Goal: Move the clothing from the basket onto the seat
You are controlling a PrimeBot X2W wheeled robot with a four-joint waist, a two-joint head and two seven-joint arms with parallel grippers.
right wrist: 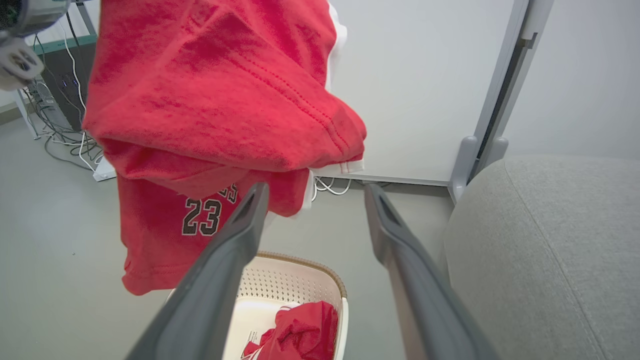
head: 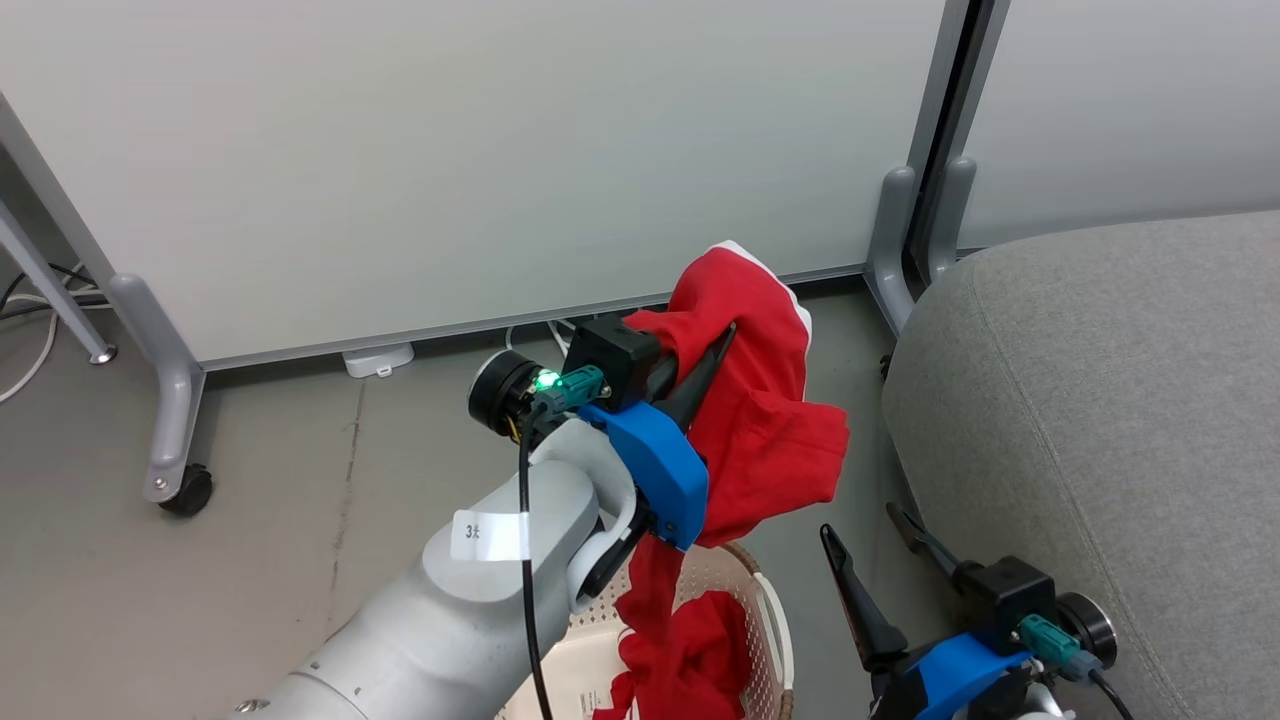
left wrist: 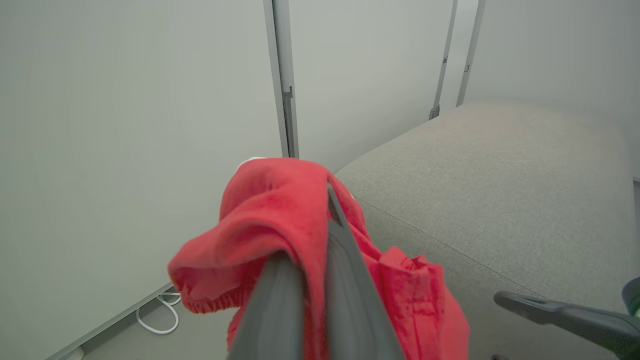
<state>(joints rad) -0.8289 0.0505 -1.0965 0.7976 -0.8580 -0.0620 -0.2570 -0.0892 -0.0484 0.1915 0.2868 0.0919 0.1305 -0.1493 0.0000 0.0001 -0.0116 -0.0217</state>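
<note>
The left gripper [head: 712, 350], fingers pinched on a soft bright red garment with white trim [head: 760, 420], holds it above the cream-white perforated plastic basket [right wrist: 295, 282] at six o'clock, where another crumpled red garment [head: 700, 650] lies. The right gripper [head: 862, 522] stands spread and empty. Carry toward three o'clock, high enough that the drooping tail clears the edge of the large grey woven-fabric seat [head: 1100, 420] before release.

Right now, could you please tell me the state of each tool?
Left tool: closed on the red garment, held up above the basket.
Right tool: open, holding nothing.
</note>
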